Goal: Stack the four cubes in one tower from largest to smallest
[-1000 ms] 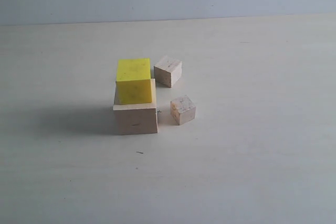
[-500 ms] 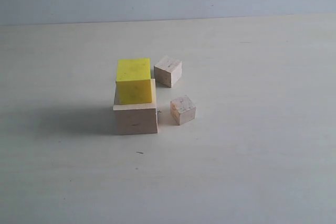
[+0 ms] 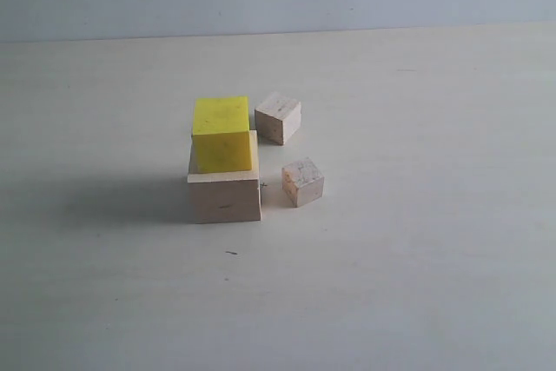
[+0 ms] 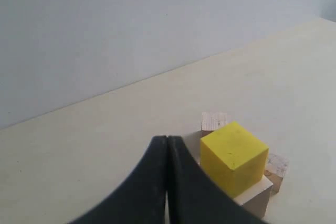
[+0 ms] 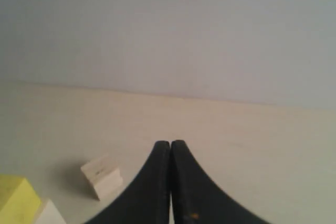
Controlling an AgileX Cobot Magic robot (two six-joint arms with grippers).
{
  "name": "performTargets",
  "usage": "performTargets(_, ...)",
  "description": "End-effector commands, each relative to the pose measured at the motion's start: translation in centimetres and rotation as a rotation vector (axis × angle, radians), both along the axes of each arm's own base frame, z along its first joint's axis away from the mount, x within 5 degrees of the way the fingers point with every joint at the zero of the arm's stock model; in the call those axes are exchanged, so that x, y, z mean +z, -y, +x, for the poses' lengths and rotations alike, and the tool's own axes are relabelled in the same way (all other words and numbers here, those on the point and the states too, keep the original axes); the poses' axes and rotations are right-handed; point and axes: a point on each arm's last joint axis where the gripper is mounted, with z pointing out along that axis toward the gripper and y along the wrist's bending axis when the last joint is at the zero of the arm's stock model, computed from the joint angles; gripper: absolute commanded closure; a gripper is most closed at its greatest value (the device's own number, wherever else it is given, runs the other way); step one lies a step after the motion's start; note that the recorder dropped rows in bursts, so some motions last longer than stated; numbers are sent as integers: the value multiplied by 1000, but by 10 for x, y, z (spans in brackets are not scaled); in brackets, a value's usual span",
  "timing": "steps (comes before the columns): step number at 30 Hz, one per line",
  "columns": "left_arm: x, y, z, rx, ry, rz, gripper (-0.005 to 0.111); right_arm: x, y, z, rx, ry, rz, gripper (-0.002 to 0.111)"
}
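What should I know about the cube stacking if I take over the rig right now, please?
Left claw: shut, empty. Right claw: shut, empty.
Yellow cube sits on the large wooden cube.
Plain small cube and marked smallest cube stand on the table beside that stack.
Done: two levels.
Left: plain small cube onto yellow, then the marked one on top.

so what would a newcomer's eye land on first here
The bright yellow cube jumps out, sitting on the large pale wooden cube near the middle of the table. To their right in the exterior view, standing apart, are a small plain wooden cube further back and a marked small cube nearer the front.
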Motion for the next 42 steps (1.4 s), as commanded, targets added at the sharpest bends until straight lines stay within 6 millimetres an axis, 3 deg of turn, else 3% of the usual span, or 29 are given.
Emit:
performTargets(1, 0, 0, 1, 8, 0, -12, 107, -25, -23, 37, 51, -127, -80, 108)
performTargets(8, -1, 0, 1, 7, -3, -11, 107, -51, -36, 66, 39, -146, -22, 108)
performTargets(14, -3, 1, 3, 6, -12, 1, 107, -59, -41, 78, 26, -119, 42, 108)
performTargets(20, -6, 2, 7, 8, -24, 7, 107, -58, -48, 96, 82, -129, -119, 108)
performTargets(31, -6, 3, 7, 8, -27, 8, 107, -64, -66, 149, 142, -402, -344, 108)
performTargets(38, -6, 3, 7, 7, -31, 10, 107, -84, -91, 179, 368, -540, -425, 107)
performTargets(42, -6, 3, 7, 7, -31, 10, 107, -101, -102, 192, 526, -515, -503, 96)
